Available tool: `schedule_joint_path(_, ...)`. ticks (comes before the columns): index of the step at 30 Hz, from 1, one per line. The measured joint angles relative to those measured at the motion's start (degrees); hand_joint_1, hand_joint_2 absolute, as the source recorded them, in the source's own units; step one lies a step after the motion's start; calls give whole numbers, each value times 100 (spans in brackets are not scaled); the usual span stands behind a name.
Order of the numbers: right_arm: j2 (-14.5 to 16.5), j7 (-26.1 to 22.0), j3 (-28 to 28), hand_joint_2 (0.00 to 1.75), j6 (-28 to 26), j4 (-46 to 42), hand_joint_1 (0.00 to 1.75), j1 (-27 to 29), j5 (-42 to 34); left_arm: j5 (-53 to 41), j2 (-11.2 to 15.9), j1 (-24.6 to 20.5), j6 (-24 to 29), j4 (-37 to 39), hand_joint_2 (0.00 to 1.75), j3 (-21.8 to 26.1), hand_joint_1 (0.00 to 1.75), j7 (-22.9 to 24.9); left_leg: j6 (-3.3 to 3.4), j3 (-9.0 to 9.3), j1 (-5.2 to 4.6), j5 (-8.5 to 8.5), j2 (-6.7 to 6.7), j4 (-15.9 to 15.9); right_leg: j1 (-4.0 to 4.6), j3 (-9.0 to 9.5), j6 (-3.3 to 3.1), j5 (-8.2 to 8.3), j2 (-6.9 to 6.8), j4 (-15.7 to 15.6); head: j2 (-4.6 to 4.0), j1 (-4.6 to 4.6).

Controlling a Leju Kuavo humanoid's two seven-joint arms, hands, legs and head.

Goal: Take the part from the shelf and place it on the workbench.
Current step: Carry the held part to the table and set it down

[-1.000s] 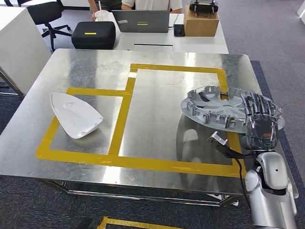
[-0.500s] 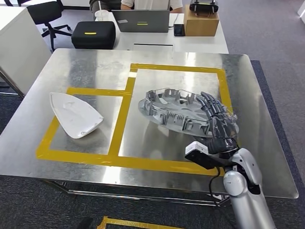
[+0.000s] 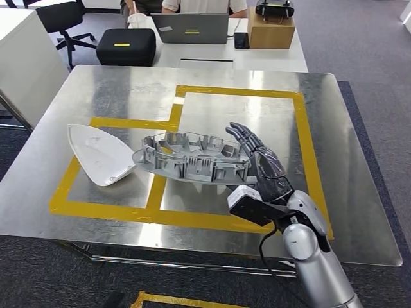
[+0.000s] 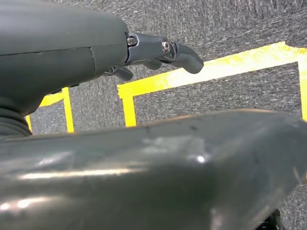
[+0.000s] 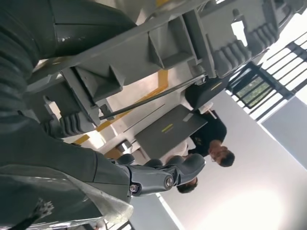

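The part (image 3: 194,157) is a flat grey plastic piece with ribs and clips. My right hand (image 3: 261,168) grips its right end and holds it tilted, just above the metal workbench (image 3: 232,115), over the middle yellow tape line. The part's left tip is close to a white shell-shaped piece (image 3: 99,154) lying in the left taped box. In the right wrist view the part's ribbed underside (image 5: 163,43) lies against my right hand (image 5: 54,158). My left hand (image 4: 108,57) hangs over grey carpet with yellow tape and holds nothing.
Behind the workbench is a white desk with a black case (image 3: 126,46), a laptop (image 3: 190,27) and a cardboard box (image 3: 270,29); a person (image 3: 198,5) sits there. An office chair (image 3: 60,19) and a white cabinet (image 3: 24,64) stand at the left.
My right hand has carried the grey part leftward, from over the workbench's right edge to its middle, ending near the white piece.
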Motion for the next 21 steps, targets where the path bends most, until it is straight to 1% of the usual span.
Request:
schedule_joint_path(3, -5, 226, 53, 175, -116, 83, 0, -99, 284, 42, 1, 6, 0, 0, 0, 19, 0, -15, 0, 0, 0, 0, 0, 1, 0, 0, 0, 0, 0, 0, 0, 0)
schedule_joint_path(7, -31, 348, 61, 175, -167, 207, 0, -166, 441, 61, 1, 28, 0, 0, 0, 53, 0, -20, 0, 0, 0, 0, 0, 1, 0, -1, 0, 0, 0, 0, 0, 0)
schedule_joint_path(9, -59, 546, 70, 175, -190, 273, 0, -212, 706, 91, 1, 32, 1, 0, 0, 74, 0, -15, 0, 0, 0, 0, 0, 1, 0, -1, 0, 0, 0, 0, 0, -1)
schedule_joint_path(13, -243, 1242, 89, 175, -135, 663, 0, -474, 1681, 193, 1, 33, 13, 0, 0, 143, 0, 25, 3, -1, 0, 2, 0, 3, 0, 0, 2, 2, 0, 0, 0, 0)
schedule_joint_path(15, -368, 1465, 67, 175, -89, 945, 0, -630, 2001, 230, 2, 37, 17, 0, 0, 183, 0, 50, 6, -3, -1, 4, 0, 5, -1, -1, 4, 6, 0, 0, 0, 0)
schedule_joint_path(17, -482, 1557, 38, 175, -39, 1194, 0, -776, 2168, 255, 3, 39, 19, 0, 0, 220, 0, 71, 7, -4, -2, 5, 0, 8, -1, -1, 6, 9, 0, 0, 0, -1)
schedule_joint_path(21, -625, 1601, 17, 175, -9, 1503, 0, -944, 2252, 269, 6, 44, 20, 0, 0, 254, 0, 86, 8, -5, -2, 5, 0, 10, -1, -3, 6, 10, -1, 0, 0, -1)
